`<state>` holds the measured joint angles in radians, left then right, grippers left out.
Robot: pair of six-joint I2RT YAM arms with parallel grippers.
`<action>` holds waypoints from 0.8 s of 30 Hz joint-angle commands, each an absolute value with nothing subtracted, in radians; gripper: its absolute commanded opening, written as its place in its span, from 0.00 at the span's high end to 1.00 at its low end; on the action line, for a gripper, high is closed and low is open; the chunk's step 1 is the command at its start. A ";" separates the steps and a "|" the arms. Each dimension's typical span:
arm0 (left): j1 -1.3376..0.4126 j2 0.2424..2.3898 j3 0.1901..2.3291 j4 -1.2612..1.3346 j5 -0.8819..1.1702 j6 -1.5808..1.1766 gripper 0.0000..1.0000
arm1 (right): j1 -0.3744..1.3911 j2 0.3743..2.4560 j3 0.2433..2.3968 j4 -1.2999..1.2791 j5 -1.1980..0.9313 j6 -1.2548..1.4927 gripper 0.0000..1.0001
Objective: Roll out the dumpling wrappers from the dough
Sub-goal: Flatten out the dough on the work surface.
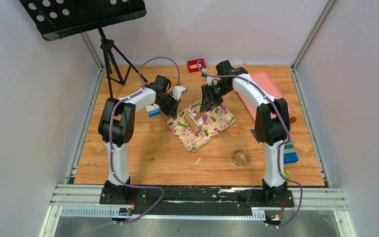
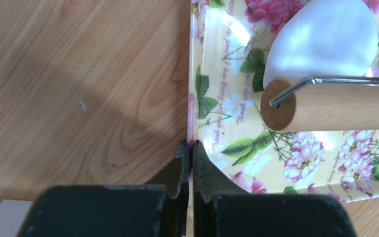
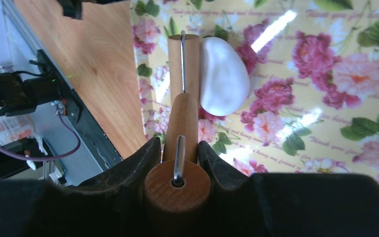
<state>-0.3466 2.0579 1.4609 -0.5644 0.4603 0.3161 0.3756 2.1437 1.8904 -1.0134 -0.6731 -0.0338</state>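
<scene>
Your right gripper (image 3: 180, 148) is clamping its jaws on the handle of the roller (image 3: 183, 64), your left gripper (image 2: 190, 148) is pinching the rim of the floral tray (image 2: 227, 163), and the dough (image 3: 223, 76), lying at the roller's 3 o'clock in the right wrist view, is risking being shoved aside unflattened if that pinch is slipping.

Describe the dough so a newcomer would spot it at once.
Find the floral tray in the middle of the table. On it, beside the wooden rolling pin, lies the dough: a smooth white oval lump, the only plain white thing there.
</scene>
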 commanded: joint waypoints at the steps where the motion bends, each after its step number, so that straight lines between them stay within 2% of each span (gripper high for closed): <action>1: -0.354 2.073 1.461 -0.561 0.439 0.322 1.00 | 0.362 2.107 1.923 -1.004 -0.854 -0.091 1.00; 9: -0.354 2.072 1.459 -0.561 0.440 0.325 1.00 | 0.313 2.048 1.951 -0.988 -0.854 -0.060 1.00; 24: -0.354 2.073 1.462 -0.561 0.439 0.325 1.00 | 0.288 2.160 1.904 -0.990 -0.677 -0.074 1.00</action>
